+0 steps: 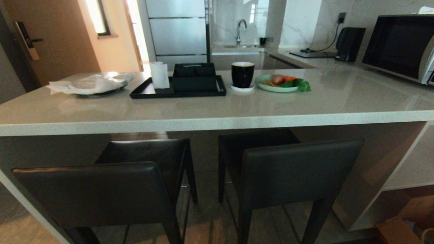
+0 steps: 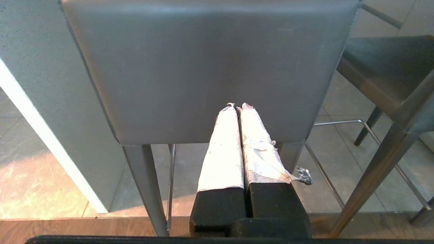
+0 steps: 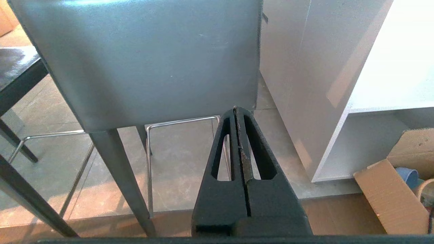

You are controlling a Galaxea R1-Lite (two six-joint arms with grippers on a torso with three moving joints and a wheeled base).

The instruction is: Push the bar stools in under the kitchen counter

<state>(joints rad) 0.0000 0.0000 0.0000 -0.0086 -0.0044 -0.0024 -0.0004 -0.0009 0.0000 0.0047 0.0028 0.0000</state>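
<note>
Two dark leather bar stools stand at the kitchen counter (image 1: 210,122). The left bar stool (image 1: 98,193) and the right bar stool (image 1: 291,169) have their seats partly under the pale stone top, backrests sticking out towards me. Neither arm shows in the head view. My left gripper (image 2: 236,106), its fingers wrapped in white tape, is shut and empty just behind the left stool's backrest (image 2: 210,67). Shut and empty too, my black right gripper (image 3: 236,109) sits below the lower right corner of the right stool's backrest (image 3: 152,61).
On the counter stand a black tray with a box (image 1: 178,88), a black mug (image 1: 242,75), a plate of vegetables (image 1: 281,83) and a covered plate (image 1: 96,84). A microwave (image 1: 400,45) sits far right. The white slab side panel (image 3: 305,84) and cardboard box (image 3: 390,193) lie right of the right stool.
</note>
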